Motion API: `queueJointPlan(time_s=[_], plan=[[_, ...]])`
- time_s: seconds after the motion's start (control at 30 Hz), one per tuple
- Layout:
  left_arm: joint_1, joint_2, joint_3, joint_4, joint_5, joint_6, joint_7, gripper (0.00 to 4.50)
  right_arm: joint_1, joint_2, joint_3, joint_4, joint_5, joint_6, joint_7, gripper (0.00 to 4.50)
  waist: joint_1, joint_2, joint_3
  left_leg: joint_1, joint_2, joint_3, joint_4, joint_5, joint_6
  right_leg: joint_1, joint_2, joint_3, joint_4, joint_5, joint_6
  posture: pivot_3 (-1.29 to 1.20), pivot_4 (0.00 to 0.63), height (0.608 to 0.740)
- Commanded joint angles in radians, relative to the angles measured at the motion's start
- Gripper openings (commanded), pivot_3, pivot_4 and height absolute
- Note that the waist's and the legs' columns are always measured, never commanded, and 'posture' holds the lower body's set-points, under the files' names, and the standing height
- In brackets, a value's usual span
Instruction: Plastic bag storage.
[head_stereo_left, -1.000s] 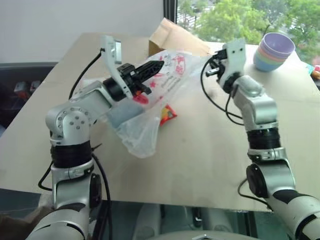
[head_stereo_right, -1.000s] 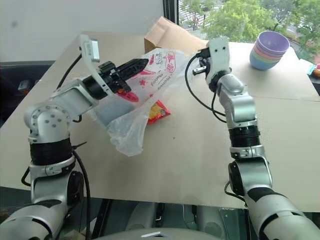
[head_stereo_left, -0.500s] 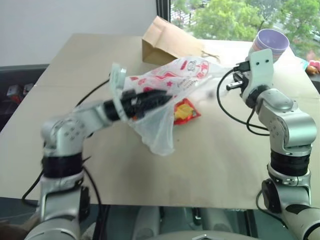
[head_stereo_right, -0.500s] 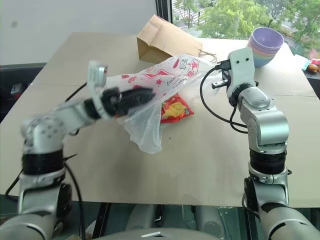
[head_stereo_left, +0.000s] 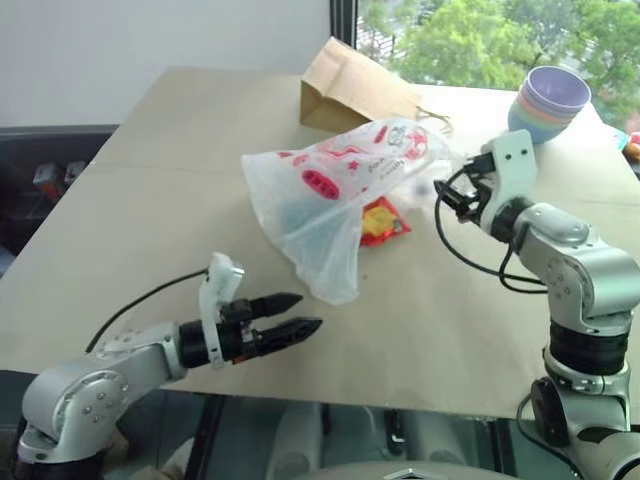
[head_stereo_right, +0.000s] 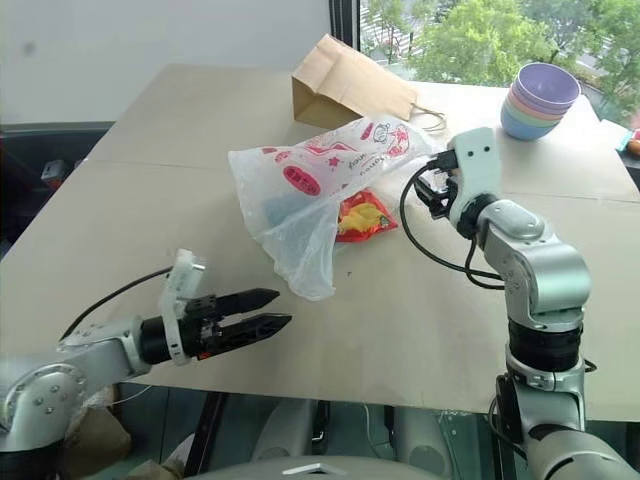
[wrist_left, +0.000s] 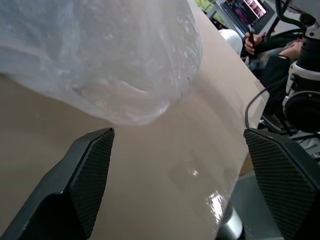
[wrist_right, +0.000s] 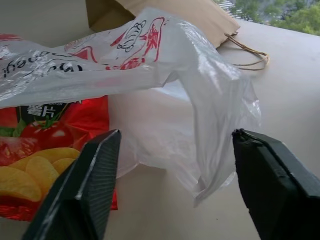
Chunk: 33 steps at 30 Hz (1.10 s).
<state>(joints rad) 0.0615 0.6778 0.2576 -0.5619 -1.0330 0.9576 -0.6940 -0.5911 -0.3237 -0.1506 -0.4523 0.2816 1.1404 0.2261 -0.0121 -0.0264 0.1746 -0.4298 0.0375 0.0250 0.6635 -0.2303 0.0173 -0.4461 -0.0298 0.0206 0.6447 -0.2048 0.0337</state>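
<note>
The plastic bag (head_stereo_right: 318, 195) lies loose and puffed up on the desk (head_stereo_right: 420, 320), free of both hands, with the red snack packet (head_stereo_right: 362, 216) tucked under its near edge. The left hand (head_stereo_right: 268, 310) hovers low by the desk's front edge, well apart from the bag, its fingers spread and empty. The right hand (wrist_right: 172, 165) sits just beside the bag's crumpled end (fingers wide, gripping nothing). A brown paper bag (head_stereo_right: 350, 85) and stacked bowls (head_stereo_right: 540, 100) stand farther back
</note>
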Motion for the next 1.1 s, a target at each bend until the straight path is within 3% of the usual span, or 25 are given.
queueJointPlan(time_s=[0.03,0.23,0.53,0.57,0.67,0.77,0.87,0.93,1.03,1.1], plan=[[-0.044,-0.029,-0.047,-0.009,0.031,-0.042,0.027,4.29,0.020,0.012,-0.035,-0.051,-0.009,0.023,-0.050,4.30,-0.001,0.000,0.000,0.000,0.000,0.000,0.000,0.000,0.000,0.000,0.000,0.000,0.000,0.000,0.001,0.00,0.150,0.740],[-0.098,-0.059,-0.109,0.000,0.061,-0.032,0.087,4.29,0.034,0.075,-0.044,0.051,-0.035,-0.050,-0.120,4.30,-0.005,0.000,0.000,0.000,0.000,0.000,0.000,0.000,0.000,0.000,0.001,0.001,0.000,0.002,0.004,0.00,0.150,0.740],[-0.125,-0.143,-0.197,0.042,0.135,-0.069,0.131,4.29,-0.078,0.068,0.002,0.493,-0.153,-0.415,-0.151,4.30,-0.005,0.001,-0.001,0.000,0.000,0.000,0.002,0.000,0.000,0.000,0.001,0.001,0.001,0.002,0.004,0.00,0.150,0.740],[-0.127,-0.154,-0.204,0.047,0.134,-0.073,0.128,4.05,-0.094,0.064,-0.002,0.542,-0.155,-0.449,-0.145,3.77,-0.005,0.001,-0.001,-0.001,0.000,0.001,0.001,0.000,0.000,0.000,0.001,0.001,0.001,0.002,0.004,0.00,0.150,0.740],[-0.122,-0.167,-0.208,0.052,0.132,-0.082,0.117,3.45,-0.120,0.057,-0.013,0.624,-0.152,-0.504,-0.133,2.77,-0.005,0.001,-0.001,-0.001,0.000,0.001,0.002,0.000,0.000,0.000,0.001,0.001,0.001,0.002,0.004,0.00,0.150,0.740],[-0.095,-0.178,-0.190,0.054,0.109,-0.095,0.097,2.09,-0.121,0.031,-0.015,0.652,-0.150,-0.530,-0.108,1.42,-0.005,0.001,-0.001,-0.001,0.000,0.000,0.002,0.000,0.000,0.000,0.001,0.001,0.001,0.002,0.004,0.00,0.150,0.740],[-0.141,-0.211,-0.073,0.072,-0.134,-0.043,0.165,0.83,-0.114,-0.011,-0.021,0.604,-0.120,-0.502,-0.048,0.09,-0.003,0.001,0.000,-0.001,0.000,0.000,0.002,0.000,0.000,0.000,0.001,0.001,0.001,0.002,0.004,0.00,0.150,0.740],[-0.189,-0.201,-0.007,0.100,-0.308,-0.013,0.230,0.07,-0.114,-0.038,-0.024,0.566,-0.094,-0.470,-0.006,0.00,-0.001,0.001,0.000,-0.002,0.000,-0.001,0.004,0.000,0.000,0.000,0.001,0.000,0.002,0.002,0.004,0.00,0.150,0.740],[-0.399,-0.107,0.118,0.285,-0.607,-0.022,0.364,0.07,-0.158,-0.120,-0.063,0.458,0.039,-0.317,0.126,0.00,0.000,0.001,0.000,-0.001,0.000,-0.003,0.005,0.000,0.000,0.001,0.001,-0.001,0.005,0.002,0.004,0.00,0.150,0.740],[-0.603,-0.035,0.184,0.462,-0.698,-0.049,0.423,0.07,-0.249,-0.193,-0.108,0.428,0.153,-0.189,0.216,0.00,0.000,0.001,0.001,-0.001,0.000,-0.004,0.007,0.000,0.000,0.001,0.001,-0.003,0.008,0.002,0.004,0.00,0.150,0.740]])
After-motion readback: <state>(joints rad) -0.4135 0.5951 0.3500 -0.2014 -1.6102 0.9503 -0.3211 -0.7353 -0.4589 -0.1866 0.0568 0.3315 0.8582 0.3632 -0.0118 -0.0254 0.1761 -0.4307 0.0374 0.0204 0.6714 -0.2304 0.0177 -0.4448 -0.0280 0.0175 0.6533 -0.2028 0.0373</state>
